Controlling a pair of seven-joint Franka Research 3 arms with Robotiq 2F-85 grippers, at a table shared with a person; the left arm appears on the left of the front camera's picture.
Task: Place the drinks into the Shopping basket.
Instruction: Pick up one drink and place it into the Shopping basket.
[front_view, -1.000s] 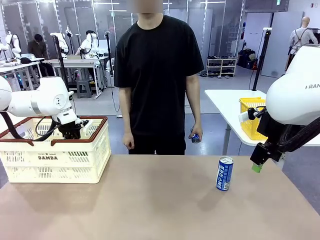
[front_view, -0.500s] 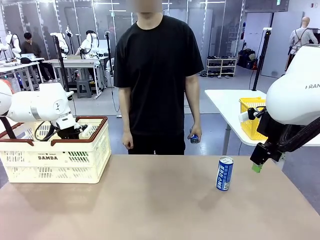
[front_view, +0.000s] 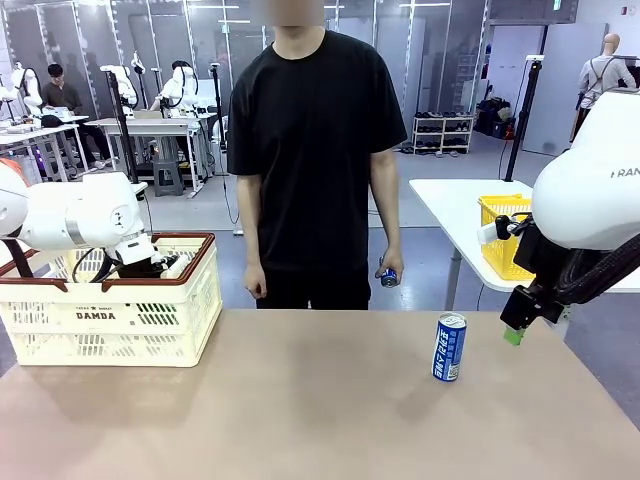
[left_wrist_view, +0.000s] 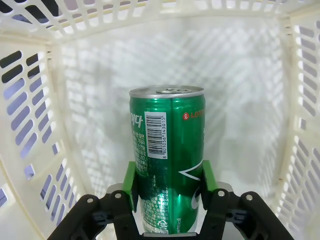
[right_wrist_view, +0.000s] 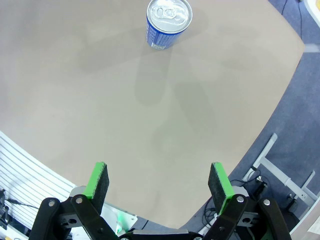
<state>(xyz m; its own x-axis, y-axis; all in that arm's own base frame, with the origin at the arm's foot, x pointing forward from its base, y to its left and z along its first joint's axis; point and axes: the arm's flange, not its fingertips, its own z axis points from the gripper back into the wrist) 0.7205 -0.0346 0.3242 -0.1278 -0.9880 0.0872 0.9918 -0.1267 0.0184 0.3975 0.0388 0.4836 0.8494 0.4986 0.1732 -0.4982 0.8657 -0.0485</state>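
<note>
Inside the cream Shopping basket (left_wrist_view: 75, 95) my left gripper (left_wrist_view: 167, 182) is shut on a green can (left_wrist_view: 167, 160), green pads pressed on both its sides, can upright along the fingers. From the front, the left arm reaches down into the DAMDA basket (front_view: 110, 315) at the table's left. A slim blue-and-white can (front_view: 449, 346) stands upright on the table at right, also seen from above (right_wrist_view: 168, 21). My right gripper (right_wrist_view: 158, 182) hangs open above the table's right edge, apart from that can. The person's hand holds another blue can (front_view: 389, 275).
The person stands at the far side, arms down. A yellow mesh basket (front_view: 500, 235) sits on a separate white table at the back right. The brown tabletop (front_view: 300, 400) lies bare between the basket and the blue can.
The left arm has sunk lower into the basket with the green can. The right arm and the blue can on the table have not moved.
</note>
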